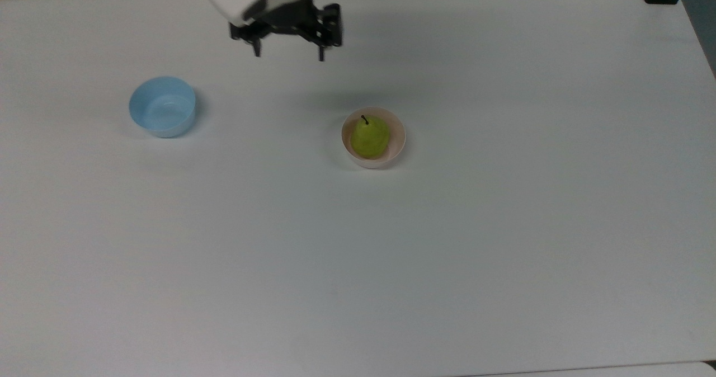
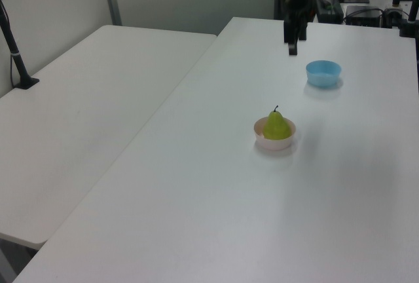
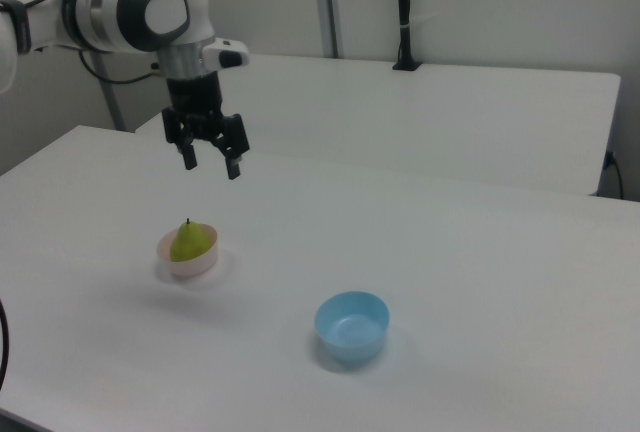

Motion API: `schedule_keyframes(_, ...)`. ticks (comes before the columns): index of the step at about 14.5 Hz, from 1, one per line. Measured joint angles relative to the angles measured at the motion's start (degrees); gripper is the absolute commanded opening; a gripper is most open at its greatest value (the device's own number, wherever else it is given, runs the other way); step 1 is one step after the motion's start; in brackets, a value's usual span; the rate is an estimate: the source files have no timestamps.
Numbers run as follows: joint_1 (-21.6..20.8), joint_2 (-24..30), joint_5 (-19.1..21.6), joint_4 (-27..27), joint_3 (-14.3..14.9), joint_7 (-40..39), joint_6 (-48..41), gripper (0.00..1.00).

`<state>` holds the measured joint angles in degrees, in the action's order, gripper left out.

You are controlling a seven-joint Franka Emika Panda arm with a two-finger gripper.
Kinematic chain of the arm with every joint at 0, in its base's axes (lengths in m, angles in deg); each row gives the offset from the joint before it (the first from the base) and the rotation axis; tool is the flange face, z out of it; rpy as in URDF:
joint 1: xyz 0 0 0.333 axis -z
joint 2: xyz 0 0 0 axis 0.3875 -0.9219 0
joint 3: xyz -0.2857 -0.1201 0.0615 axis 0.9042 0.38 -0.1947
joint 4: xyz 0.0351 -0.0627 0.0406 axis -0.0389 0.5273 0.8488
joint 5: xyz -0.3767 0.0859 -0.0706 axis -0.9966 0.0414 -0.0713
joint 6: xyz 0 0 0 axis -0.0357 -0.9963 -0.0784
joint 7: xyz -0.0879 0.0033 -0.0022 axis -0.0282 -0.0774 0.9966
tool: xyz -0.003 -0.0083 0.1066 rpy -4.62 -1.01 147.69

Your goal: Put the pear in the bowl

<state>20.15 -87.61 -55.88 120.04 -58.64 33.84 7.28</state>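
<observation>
The yellow-green pear sits upright in the pale pink bowl near the table's middle, its dark stem pointing up. It is free, with nothing touching it. The left view has the pear in the bowl, and so does the right view, pear in bowl. My gripper hangs open and empty in the air, well away toward the top view's upper left. In the right view the gripper is above and behind the bowl, its fingers spread. In the left view the gripper is far behind the bowl.
A light blue bowl stands empty at the top view's left, also seen as the blue bowl and the blue bowl. A second white table adjoins at the left view's left. A black post stands at the back.
</observation>
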Motion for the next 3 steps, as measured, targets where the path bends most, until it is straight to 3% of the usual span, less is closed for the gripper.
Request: schedule_keyframes(3,2.9,0.7,0.0,0.1,-0.1,-0.7,0.0,1.0)
